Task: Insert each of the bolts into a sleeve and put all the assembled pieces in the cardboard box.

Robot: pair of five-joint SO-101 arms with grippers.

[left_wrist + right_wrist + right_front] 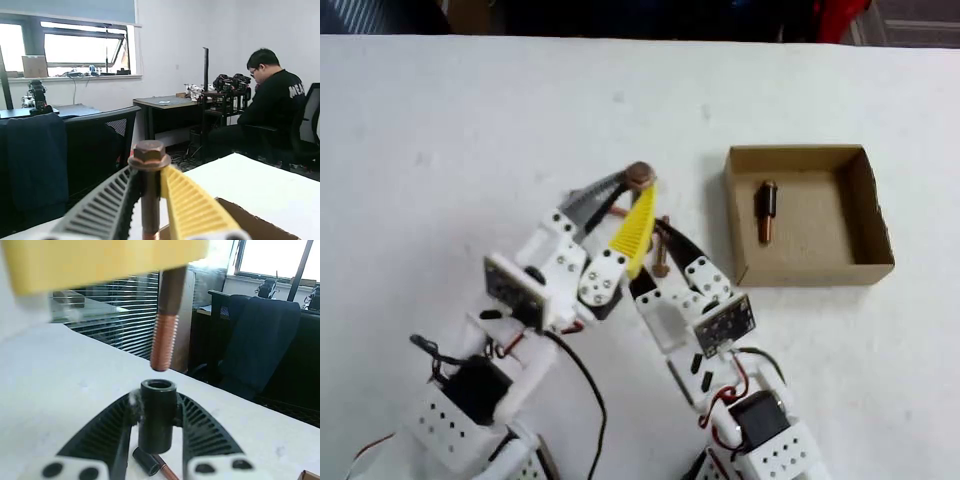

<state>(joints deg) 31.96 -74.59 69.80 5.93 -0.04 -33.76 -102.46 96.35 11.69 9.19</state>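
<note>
bolt [149, 192]: copper-coloured, upright, pinched between the left fingers [192, 207] near their tips. The flanged hex head sits just above them and the threaded end hangs below.
sleeve [157, 415]: black tube, upright, bore up, clamped between the tips of the right fingers [207, 437], with its mouth rising above them.
gap: the bolt tip is just above the sleeve mouth and apart from it, not yet entered.
handling (judged): both parts are metal, stiff and dense for their bulk, and not fragile. The smooth shank and sleeve wall could twist or slide in ribbed fingers. Hold the bolt high, right under the flange, and the sleeve at mid-height so the bore stays free.
cardboard box [820, 235]: beside the right fingers, with one assembled piece [766, 210] lying inside.
loose piece [150, 463]: a black sleeve with a copper shank, lying on the surface [470, 120] below the right fingers.
hard to tell: the yellow finger covers the bolt head in the right wrist view, and fore-aft alignment of tip and bore cannot be judged. The loose piece is half hidden, so seating is unclear.
</note>
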